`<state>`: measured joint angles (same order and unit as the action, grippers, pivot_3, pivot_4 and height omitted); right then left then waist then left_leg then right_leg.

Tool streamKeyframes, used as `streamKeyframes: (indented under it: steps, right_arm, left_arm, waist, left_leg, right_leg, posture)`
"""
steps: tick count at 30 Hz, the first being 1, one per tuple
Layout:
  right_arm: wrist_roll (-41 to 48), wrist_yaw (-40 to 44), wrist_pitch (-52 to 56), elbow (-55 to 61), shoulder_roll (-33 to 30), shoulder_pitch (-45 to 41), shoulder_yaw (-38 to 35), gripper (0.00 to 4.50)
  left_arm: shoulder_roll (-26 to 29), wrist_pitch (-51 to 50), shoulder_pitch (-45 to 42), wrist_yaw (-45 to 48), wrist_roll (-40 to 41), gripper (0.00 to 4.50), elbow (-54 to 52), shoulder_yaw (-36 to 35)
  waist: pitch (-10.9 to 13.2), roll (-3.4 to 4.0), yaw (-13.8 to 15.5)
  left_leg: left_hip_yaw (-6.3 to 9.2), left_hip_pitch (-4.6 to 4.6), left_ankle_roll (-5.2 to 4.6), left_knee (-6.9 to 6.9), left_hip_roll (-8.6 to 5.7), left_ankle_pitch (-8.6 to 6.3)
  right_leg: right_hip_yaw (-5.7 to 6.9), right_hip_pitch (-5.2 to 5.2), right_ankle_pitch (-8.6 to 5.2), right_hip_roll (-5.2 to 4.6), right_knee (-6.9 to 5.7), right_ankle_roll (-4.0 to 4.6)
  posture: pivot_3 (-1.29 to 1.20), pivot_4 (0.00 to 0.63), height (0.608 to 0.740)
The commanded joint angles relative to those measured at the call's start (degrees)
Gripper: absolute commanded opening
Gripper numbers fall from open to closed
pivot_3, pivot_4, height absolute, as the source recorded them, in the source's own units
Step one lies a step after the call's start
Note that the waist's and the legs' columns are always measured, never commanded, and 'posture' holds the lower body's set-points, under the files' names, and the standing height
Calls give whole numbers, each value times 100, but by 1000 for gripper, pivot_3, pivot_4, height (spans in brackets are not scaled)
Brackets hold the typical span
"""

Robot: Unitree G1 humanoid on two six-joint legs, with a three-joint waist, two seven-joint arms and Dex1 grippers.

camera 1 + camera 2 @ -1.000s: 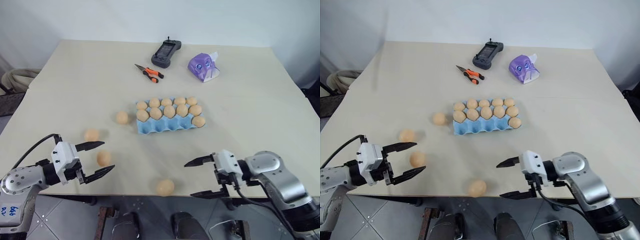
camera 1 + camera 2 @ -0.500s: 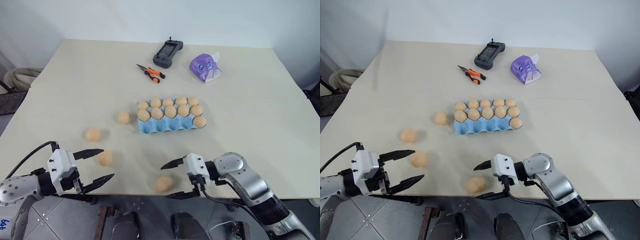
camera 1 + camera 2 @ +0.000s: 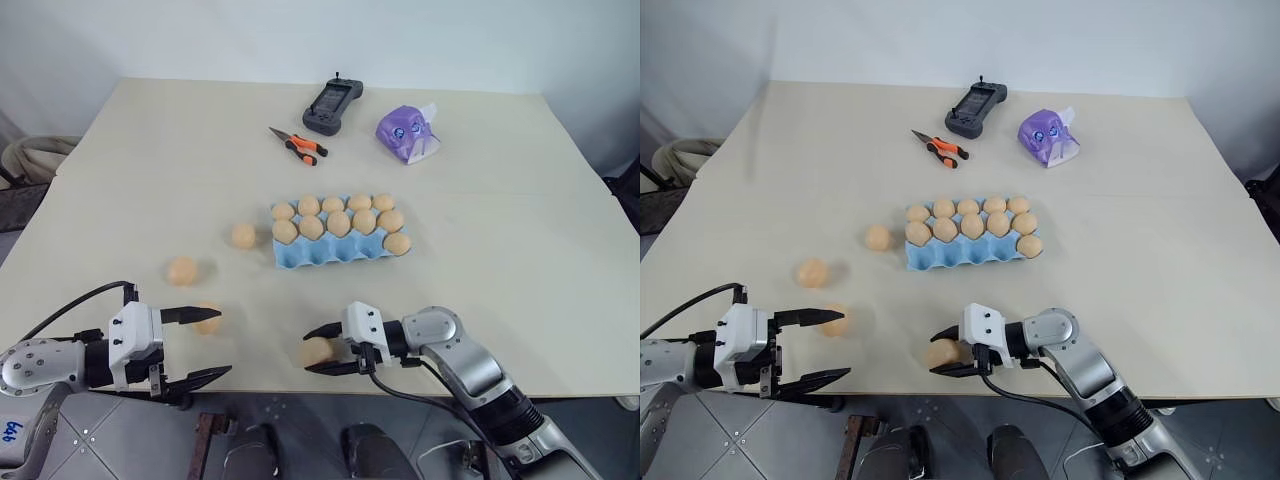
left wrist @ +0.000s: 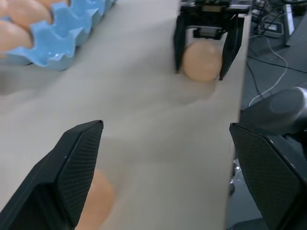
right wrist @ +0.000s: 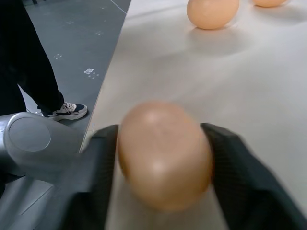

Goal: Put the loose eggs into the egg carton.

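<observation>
The right gripper [image 3: 318, 349] has just closed its fingers on the egg [image 3: 315, 351] at the desk's [image 3: 520, 230] 6 o'clock edge, ready for the egg carton [image 3: 335, 249] at 12 o'clock; the left gripper [image 3: 205, 343] stays open.

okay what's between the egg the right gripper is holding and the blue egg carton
Nothing: bare table runs from the egg in the right gripper to the egg carton. The left eye view shows it, and the left wrist view too.

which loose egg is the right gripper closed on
The egg at the table's near edge, clamped in the right gripper. The other three loose eggs lie free further left, untouched.
</observation>
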<state>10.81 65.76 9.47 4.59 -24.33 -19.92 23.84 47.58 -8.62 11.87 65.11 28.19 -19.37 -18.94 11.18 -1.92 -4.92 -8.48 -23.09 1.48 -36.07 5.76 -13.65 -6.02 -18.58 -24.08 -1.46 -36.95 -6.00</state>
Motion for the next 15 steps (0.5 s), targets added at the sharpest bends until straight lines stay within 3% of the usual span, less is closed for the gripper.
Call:
streamKeyframes:
  steps: [1, 5, 10, 15]
  right_arm:
    - [382, 79, -192, 242, -60, 35, -400, 1763]
    - [1038, -69, 272, 407, -70, -124, -1054, 1763]
    - [960, -641, 528, -429, -87, -1105, -1727, 1763]
    - [260, -904, -483, -1939, -106, -1833, -1829, 1763]
  left_arm:
    - [-36, 28, -11, -45, 52, 4500, -18, -55]
    - [-204, -44, 36, -335, 97, 4500, -34, -182]
    - [-718, -242, -53, -1200, 91, 4500, 23, -391]
    - [-987, -197, -1, -1577, -46, 4500, -41, -329]
  waist:
    - [0, 0, 7]
    - [0, 0, 9]
    - [0, 0, -16]
    - [0, 0, -2]
  left_leg:
    - [0, 0, 0, 0, 0, 0]
    - [2, 0, 0, -1, 0, 0]
    - [5, 2, -3, -8, 2, 3]
    - [5, 1, -3, -5, 0, 3]
  right_leg:
    - [0, 0, 0, 0, 0, 0]
    - [1, 1, 0, -1, -2, 0]
    - [-1, -1, 2, 0, -16, -3]
    - [1, -1, 1, -1, -7, -2]
  posture:
    - [0, 150, 740]
    - [0, 150, 740]
    - [0, 150, 740]
    - [0, 150, 740]
